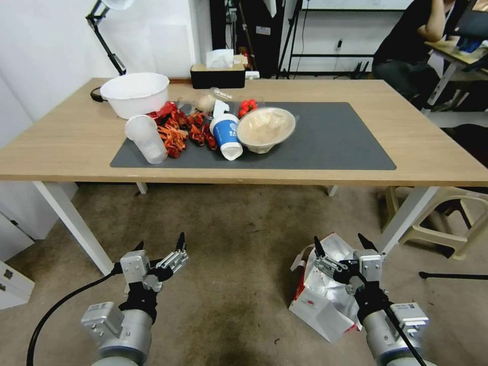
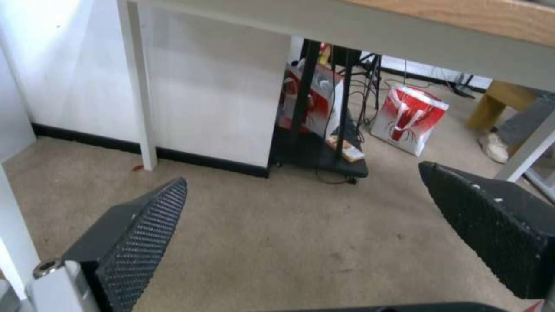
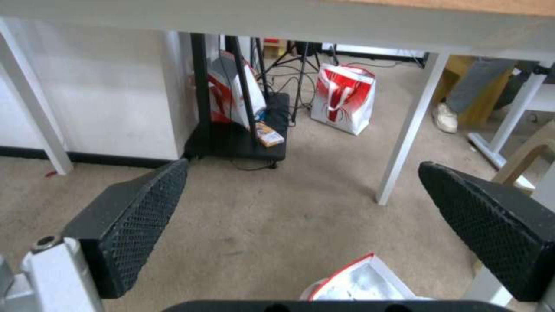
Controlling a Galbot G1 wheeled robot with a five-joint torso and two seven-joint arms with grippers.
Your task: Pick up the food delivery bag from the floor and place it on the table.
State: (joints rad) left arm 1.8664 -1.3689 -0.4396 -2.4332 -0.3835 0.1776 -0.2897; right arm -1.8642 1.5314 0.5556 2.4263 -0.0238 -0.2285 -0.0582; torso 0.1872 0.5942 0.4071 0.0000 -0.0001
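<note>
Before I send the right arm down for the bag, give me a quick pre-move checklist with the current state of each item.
1. Food delivery bag located: ok, lying tipped on the floor by the table's near right leg.
2. Right gripper open: ok, jaws wide apart and empty.
3. Right gripper lined up: not yet, it points nearly level ahead, not down at the bag.
4. Handles reachable: cannot tell, the arm covers much of the bag's top.
5. Left gripper out of the way: ok, open and empty, over bare floor off to the bag's left.
6. Drop spot on the table: ok, the mat's right half is bare.
</note>
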